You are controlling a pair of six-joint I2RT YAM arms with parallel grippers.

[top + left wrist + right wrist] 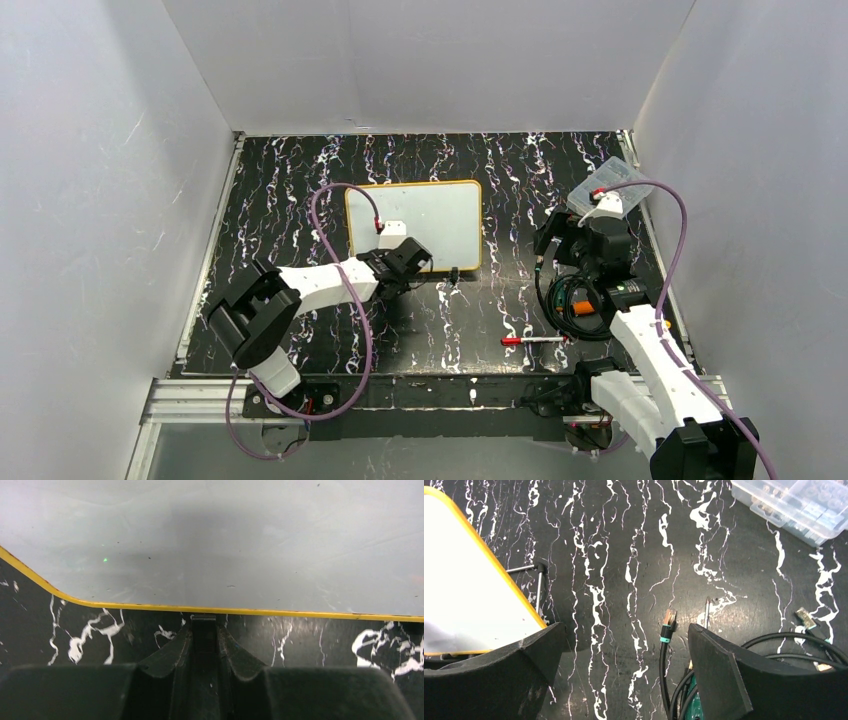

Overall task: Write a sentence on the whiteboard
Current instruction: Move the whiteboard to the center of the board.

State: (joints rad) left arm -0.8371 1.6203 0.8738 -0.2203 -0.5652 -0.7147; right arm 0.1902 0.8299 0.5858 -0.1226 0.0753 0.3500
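Observation:
The whiteboard (pixel 413 215) stands tilted at mid-table, with a yellow frame and a blank face; no red sentence shows on it. My left gripper (pixel 415 258) sits at the board's near edge. In the left wrist view the board (pixel 225 540) fills the top, and the left gripper (pixel 204 622) is shut on a narrow black piece just under the frame, seemingly a clip foot. My right gripper (pixel 556 240) is open and empty to the right of the board; in its wrist view the right gripper (pixel 624 627) hangs over black cables on the table beside the board's corner (pixel 469 590).
A red marker (pixel 533 341) lies on the table near the front, by the right arm. A clear plastic compartment box (pixel 612 180) sits at the back right. Coiled black cables (pixel 575 300) lie under the right wrist. Another black clip foot (pixel 453 272) sticks out of the board's near edge.

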